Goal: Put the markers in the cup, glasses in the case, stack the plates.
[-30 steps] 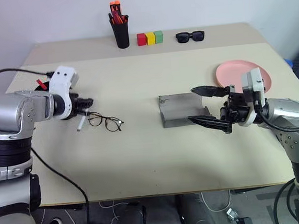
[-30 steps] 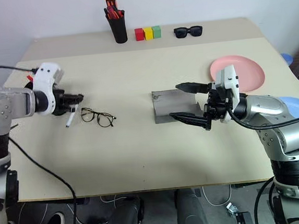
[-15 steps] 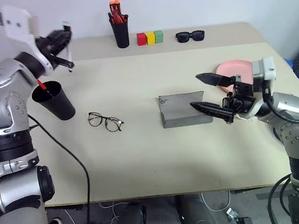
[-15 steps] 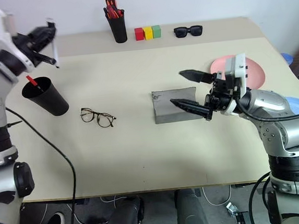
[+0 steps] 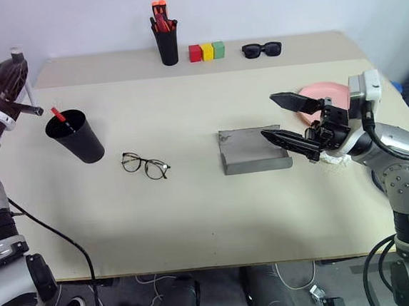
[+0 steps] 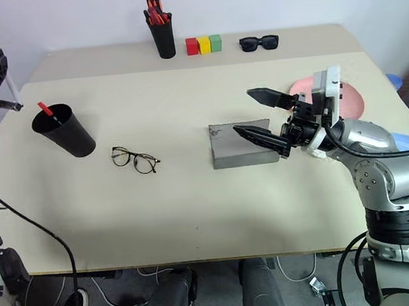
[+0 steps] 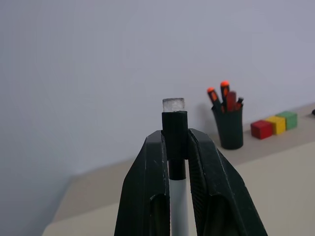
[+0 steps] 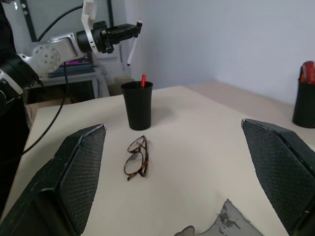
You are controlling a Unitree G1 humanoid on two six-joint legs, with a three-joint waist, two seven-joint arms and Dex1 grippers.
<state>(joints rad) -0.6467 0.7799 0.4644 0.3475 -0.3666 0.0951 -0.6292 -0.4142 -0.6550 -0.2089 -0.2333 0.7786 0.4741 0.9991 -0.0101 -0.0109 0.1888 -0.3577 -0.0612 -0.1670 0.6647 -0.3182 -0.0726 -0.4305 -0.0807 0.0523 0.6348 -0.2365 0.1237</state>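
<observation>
**White marker held above and outboard of the cup; drop depends on alignment**

Nearest, the right gripper (image 6: 263,121) hovers with fingers spread wide over the open grey case (image 6: 241,144). The glasses (image 6: 135,160) lie flat on the surface (image 6: 195,211) between case and cup, nearer the left arm.

Farther left, the left gripper (image 7: 177,147) pinches the white marker (image 8: 132,45) at its black cap, long axis roughly upright. The black cup (image 6: 63,129), with the red-tipped marker (image 6: 46,110) already in it, stands below and inboard of those fingers. In my judgement the marker must travel inward over the rim before release.
</observation>
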